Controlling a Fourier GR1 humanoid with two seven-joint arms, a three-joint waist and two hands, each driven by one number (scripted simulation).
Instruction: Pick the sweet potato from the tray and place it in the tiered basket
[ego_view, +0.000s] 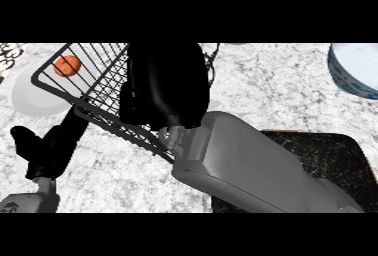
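1. Head view, right side: right robot hand (166, 85) hanging over the wire basket (88, 107), with the grey forearm coming in from the lower right across the dark tray (339, 150). Impossible to tell whether this robot hand is apart, together or clamped on something; only its dark back visible.
2. Head view, lower left: left robot hand (33, 150) resting near the edge above the bench (280, 90), fingers straight and apart, holding nothing.
3. Place of the sweet potato (66, 66): not to be seen, perhaps hidden by the right robot hand.
4. Look of the fruit on the white plate: small, rounded, orange-red, with a slightly darker patch on one side. Probably smooth and ready to roll on the plate.
5. Step in hand, as a judgement: placing still under way, hand reaching further in over the basket. After letting go, better to lift straight up first, then draw back toward the tray, so as not to catch the rim or push the basket.
6. Also there: white plate (33, 97) beside the basket at the left, blue-patterned bowl (358, 70) at the upper right.
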